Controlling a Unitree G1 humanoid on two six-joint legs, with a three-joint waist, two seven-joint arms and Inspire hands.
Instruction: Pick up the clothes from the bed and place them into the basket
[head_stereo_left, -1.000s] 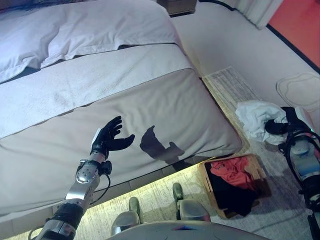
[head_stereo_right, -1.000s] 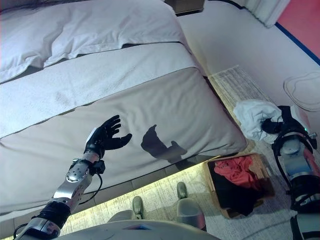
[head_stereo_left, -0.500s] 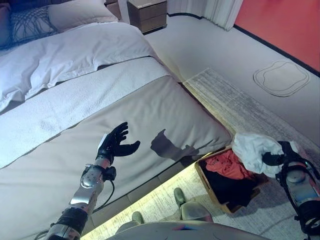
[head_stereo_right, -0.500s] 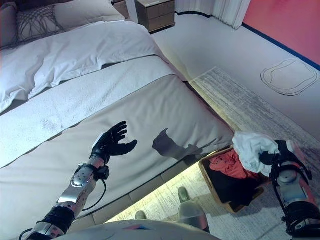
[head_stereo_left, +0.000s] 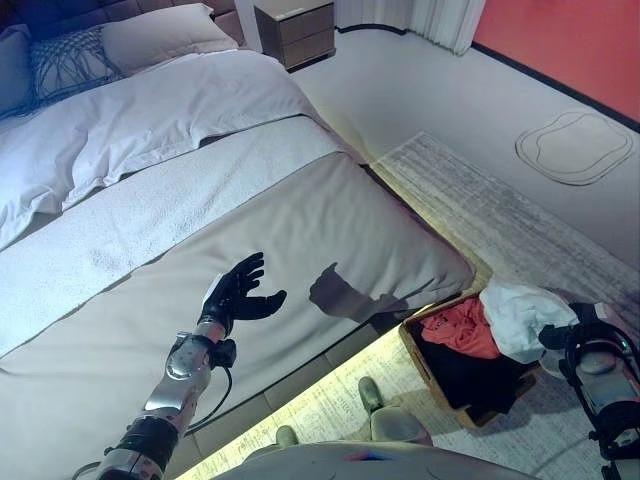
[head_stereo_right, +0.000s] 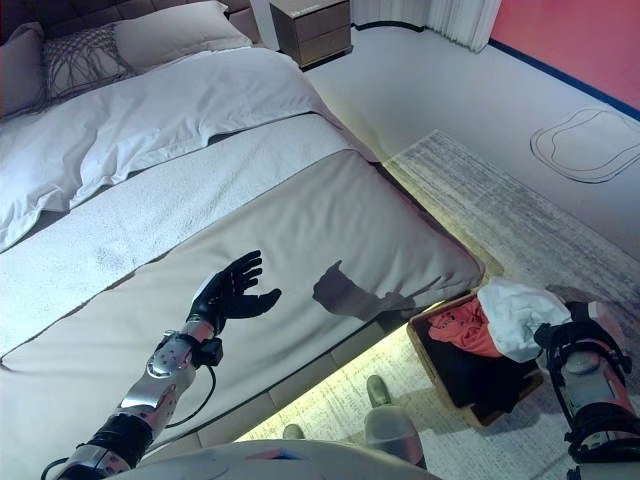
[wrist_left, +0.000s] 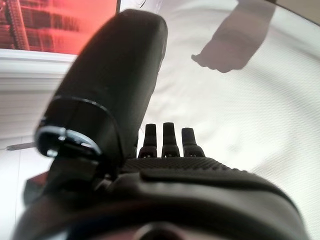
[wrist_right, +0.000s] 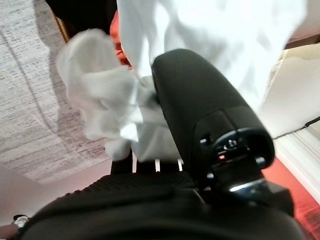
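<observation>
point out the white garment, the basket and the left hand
white garment (head_stereo_left: 520, 315), left eye view, middle of the bunched cloth
basket (head_stereo_left: 412, 343), left eye view, near wooden rim
left hand (head_stereo_right: 226, 293), right eye view, palm

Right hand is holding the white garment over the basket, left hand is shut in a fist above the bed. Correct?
Not quite. The left hand is open, not a fist: the left eye view shows it spread above the bed, holding nothing. The rest holds: the right hand grips the white garment over the basket, which already holds red and dark clothes.
</observation>
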